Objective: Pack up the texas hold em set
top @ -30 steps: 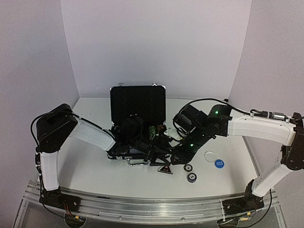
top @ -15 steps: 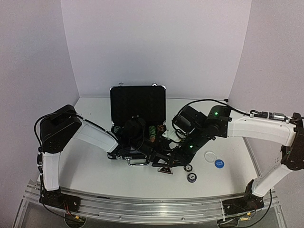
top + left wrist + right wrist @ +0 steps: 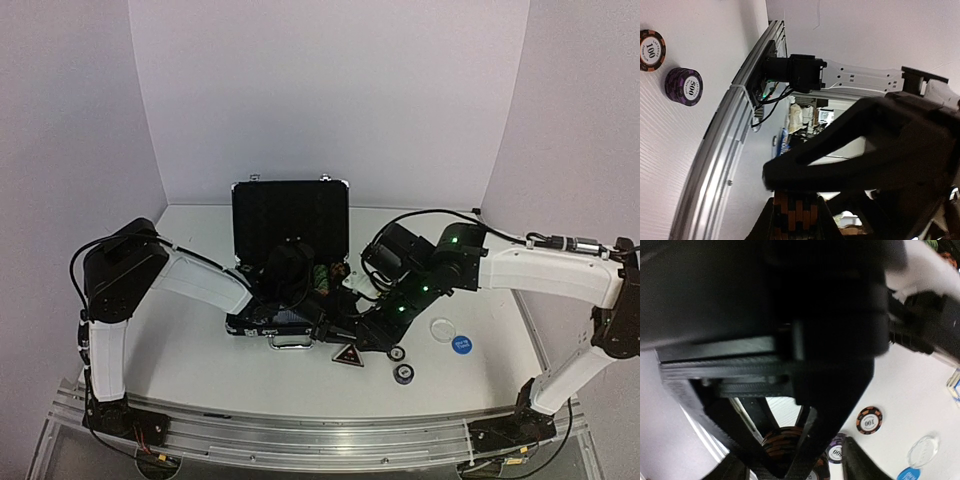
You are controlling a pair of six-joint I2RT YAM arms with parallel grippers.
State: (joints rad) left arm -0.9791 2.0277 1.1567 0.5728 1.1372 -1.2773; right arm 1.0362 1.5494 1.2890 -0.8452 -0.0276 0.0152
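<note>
The orange chip stack is now clenched in the just-closed left hand. It is released by the right hand, just before the open briefcase. A handover is judged done.

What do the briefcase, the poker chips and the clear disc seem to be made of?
Briefcase: black panels, probably plastic or board, framed in bright, metal-looking edging.
Purple chip stack and orange chip stack: likely moulded plastic or clay composite, with a matte look and striped edges.
Clear disc: see-through, probably plastic, possibly glass.
</note>
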